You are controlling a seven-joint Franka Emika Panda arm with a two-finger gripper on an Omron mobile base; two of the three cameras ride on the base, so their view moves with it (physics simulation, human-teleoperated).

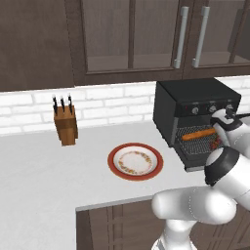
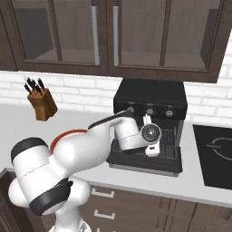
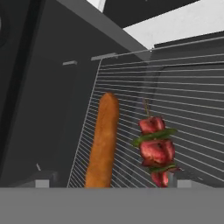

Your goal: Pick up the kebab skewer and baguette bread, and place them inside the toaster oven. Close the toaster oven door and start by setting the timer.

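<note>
The black toaster oven stands on the counter with its door dropped open. The baguette bread lies on the wire rack inside. Beside it on the same rack rests the kebab skewer, with red meat and green pieces. My gripper reaches into the oven mouth just above the rack. Its fingertips stand wide apart, open, gripping neither food item. My arm hides part of the oven front in both base views.
A red-rimmed plate sits on the counter left of the oven. Further left, by the brick wall, is a wooden knife block. A black cooktop lies right of the oven. Glass-front cabinets hang above.
</note>
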